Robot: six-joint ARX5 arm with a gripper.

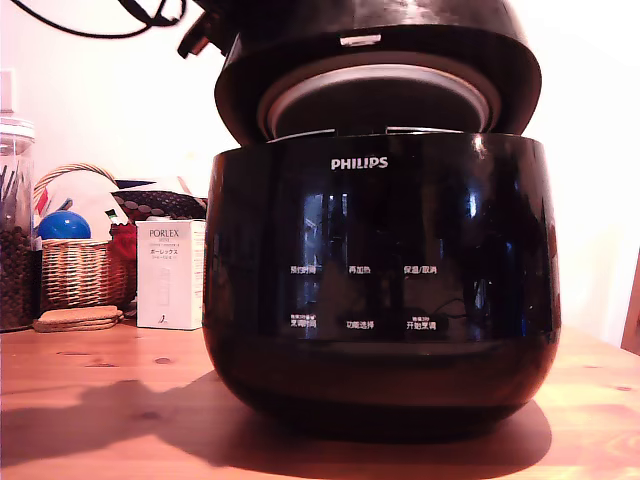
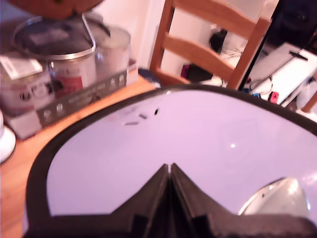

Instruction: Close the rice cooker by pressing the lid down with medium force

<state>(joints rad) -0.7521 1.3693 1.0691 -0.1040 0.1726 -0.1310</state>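
In the exterior view, the rice cooker [image 1: 380, 290] sits on the wooden surface [image 1: 90, 410] filling the centre, its lid [image 1: 380, 75] tilted just above the body with a gap showing a silver ring, while a wicker basket [image 1: 75, 270] and a white box [image 1: 170, 275] stand at about nine o'clock from it. In the wrist view, the gripper [image 2: 170, 171] is clenched, fingertips [image 2: 158, 186] meeting and resting on the lid's glossy top, with a wooden chair [image 2: 213, 39] at twelve o'clock beyond.

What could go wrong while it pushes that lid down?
The lid is part open above the rice cooker, so too light a push may leave it unlatched. The gripper, fingers together, rests on the lid's glossy top and might slide off. A hard shove could shift the cooker on the table.
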